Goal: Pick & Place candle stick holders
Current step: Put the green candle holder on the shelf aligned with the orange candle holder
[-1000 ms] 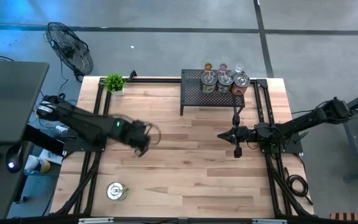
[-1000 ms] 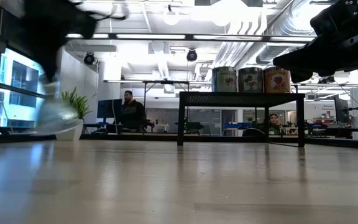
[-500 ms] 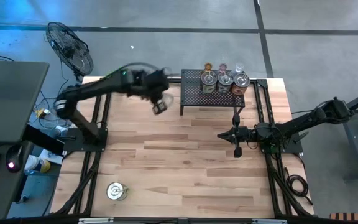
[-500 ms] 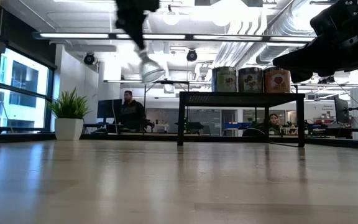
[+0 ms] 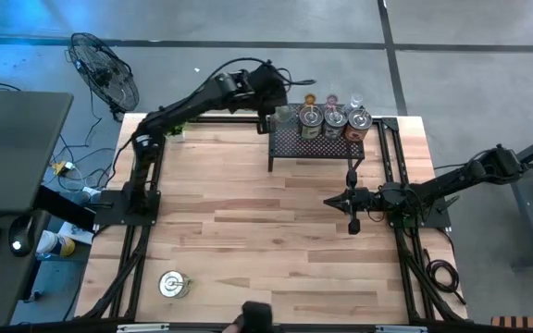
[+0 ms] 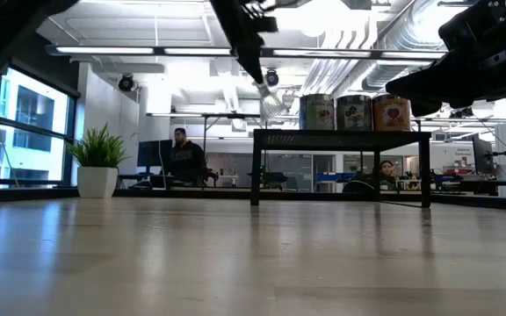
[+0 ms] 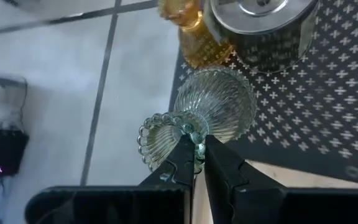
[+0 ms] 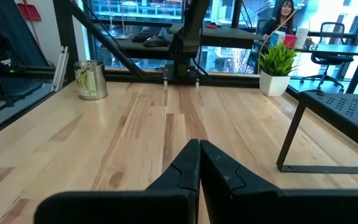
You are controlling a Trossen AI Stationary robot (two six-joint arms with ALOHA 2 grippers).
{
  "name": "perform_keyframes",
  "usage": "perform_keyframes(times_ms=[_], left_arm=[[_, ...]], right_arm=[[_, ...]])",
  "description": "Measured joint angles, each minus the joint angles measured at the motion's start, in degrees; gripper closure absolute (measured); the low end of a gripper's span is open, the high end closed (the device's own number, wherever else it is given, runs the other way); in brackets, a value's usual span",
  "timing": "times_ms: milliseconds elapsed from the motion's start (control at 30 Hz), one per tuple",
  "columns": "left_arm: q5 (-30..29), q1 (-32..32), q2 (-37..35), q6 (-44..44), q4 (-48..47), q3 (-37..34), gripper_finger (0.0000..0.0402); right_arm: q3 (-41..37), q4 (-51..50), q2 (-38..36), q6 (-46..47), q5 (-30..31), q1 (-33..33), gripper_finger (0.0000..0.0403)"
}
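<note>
High view: the wooden worktop [image 5: 248,231] carries the black mesh rack [image 5: 327,143] along its far edge, and three squat lidded cans [image 5: 333,118] stand in a row on the rack, with small glass holders just behind them. The left arm reaches across to the rack's near-left corner, its left hand [image 7: 196,163] clenched on the stem of a clear ribbed glass holder [image 7: 216,112], which hangs tipped over the mesh beside an amber glass holder [image 7: 194,40] and one lidded can. Gripping the narrow stem likely leaves the wider base free to settle flat once it is lowered. The right hand [image 8: 197,163] waits low over the worktop's right side, fingers pressed together and holding nothing. One last lidded can [image 5: 172,284] sits alone near the front-left corner.
</note>
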Motion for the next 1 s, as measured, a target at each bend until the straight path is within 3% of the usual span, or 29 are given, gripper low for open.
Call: perform_keyframes(times_ms=[233,1000], left_arm=[[-0.61,0.42,3.64,5.3,2.72,0.0,0.0392],[0.49,1.84,5.59,4.94,3.42,-0.02,0.0392]], right_arm=[[0.0,-0.03,0.0,0.0,0.0,0.01,0.0403],[0.0,0.11,-0.02,0.0,-0.02,0.02,0.0403]])
